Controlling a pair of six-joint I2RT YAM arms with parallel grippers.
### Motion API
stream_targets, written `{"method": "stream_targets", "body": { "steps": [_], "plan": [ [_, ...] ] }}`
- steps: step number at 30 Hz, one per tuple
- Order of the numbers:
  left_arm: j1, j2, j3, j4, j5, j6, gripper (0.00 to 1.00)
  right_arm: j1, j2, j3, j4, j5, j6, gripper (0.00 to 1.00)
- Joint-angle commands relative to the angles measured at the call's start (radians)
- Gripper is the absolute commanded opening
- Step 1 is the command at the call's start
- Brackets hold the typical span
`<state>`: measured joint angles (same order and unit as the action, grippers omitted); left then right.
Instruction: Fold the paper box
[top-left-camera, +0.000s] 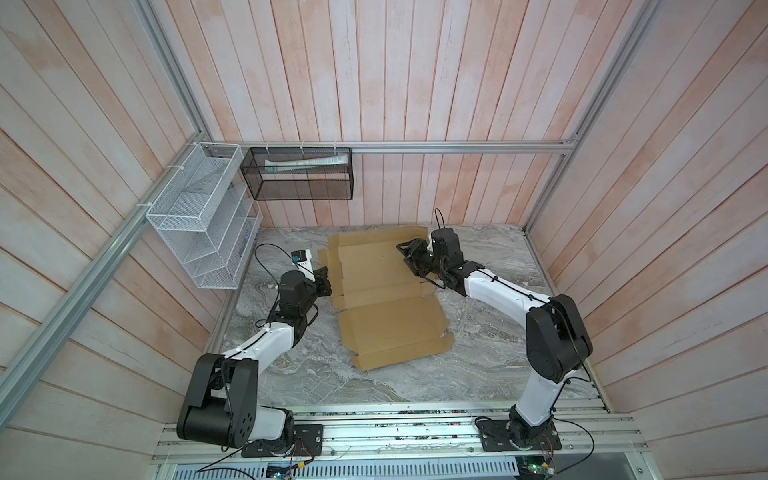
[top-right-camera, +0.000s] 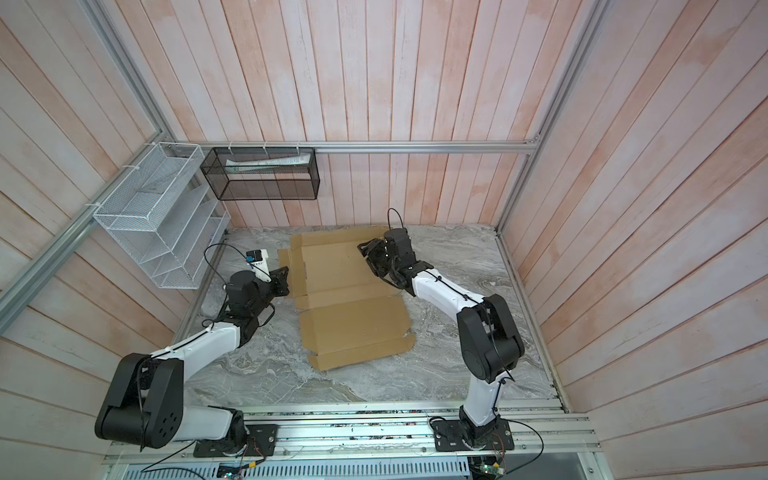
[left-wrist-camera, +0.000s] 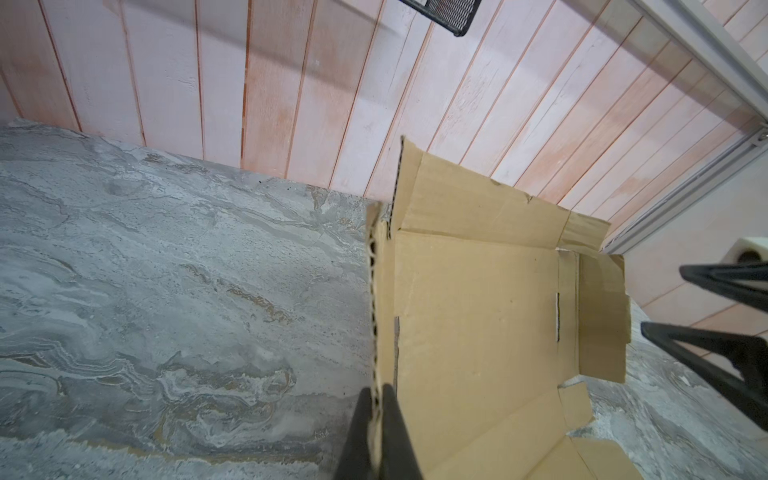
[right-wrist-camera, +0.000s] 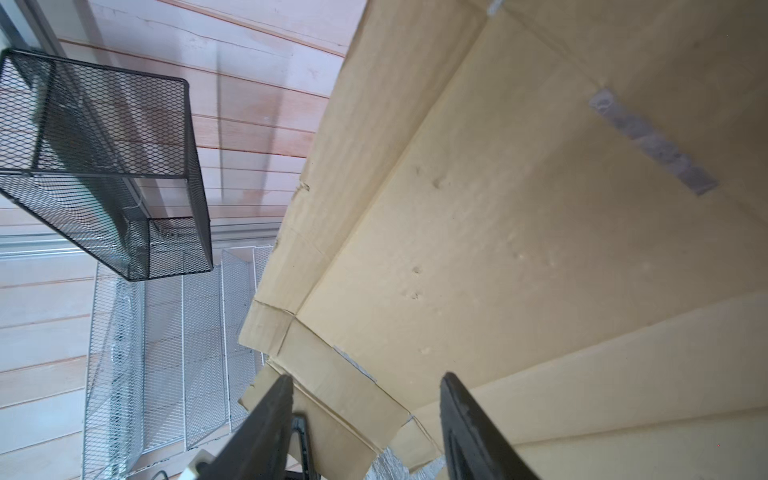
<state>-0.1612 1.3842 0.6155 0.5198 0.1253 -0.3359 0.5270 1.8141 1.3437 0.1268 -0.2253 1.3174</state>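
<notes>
Closest in the left wrist view, the left gripper (left-wrist-camera: 377, 390) is clenched on the raw corrugated edge of the paper box (left-wrist-camera: 478, 311). Its two black fingers press either face of that raised side strip, and their bases run out of view. Closest in the right wrist view, the right gripper (right-wrist-camera: 366, 377) stands released, with its fingers well apart above the cardboard and nothing between them. Whether a tip touches the sheet cannot be told.

In both top views the paper box (top-left-camera: 382, 291) lies unfolded and mostly flat on the grey marbled table (top-left-camera: 478, 374), between the two grippers and towards the back wall (top-left-camera: 415, 104). Part of its right side is hidden beneath the right gripper (top-left-camera: 410, 255), and the pinch of the left gripper (top-left-camera: 326, 282) is masked by its own wrist.

Farther back, a white wire rack (top-left-camera: 199, 216) and a black mesh basket (top-left-camera: 299, 174) hang on the aluminium rails (top-left-camera: 457, 146). The pale item in the basket is too indistinct to name.
</notes>
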Motion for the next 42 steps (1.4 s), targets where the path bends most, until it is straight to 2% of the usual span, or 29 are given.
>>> {"method": "stream_targets", "body": {
  "steps": [1, 12, 42],
  "plan": [
    [-0.012, -0.035, -0.052, 0.126, -0.034, 0.031, 0.0, 0.0, 0.029, 0.04, 0.027, 0.041, 0.051, 0.59],
    [-0.079, -0.08, -0.158, 0.306, -0.067, 0.102, 0.0, -0.009, 0.064, 0.117, -0.004, 0.116, 0.192, 0.59],
    [-0.164, -0.132, -0.309, 0.543, -0.173, 0.253, 0.0, -0.039, 0.1, 0.279, -0.189, 0.106, 0.316, 0.6]
  ]
}}
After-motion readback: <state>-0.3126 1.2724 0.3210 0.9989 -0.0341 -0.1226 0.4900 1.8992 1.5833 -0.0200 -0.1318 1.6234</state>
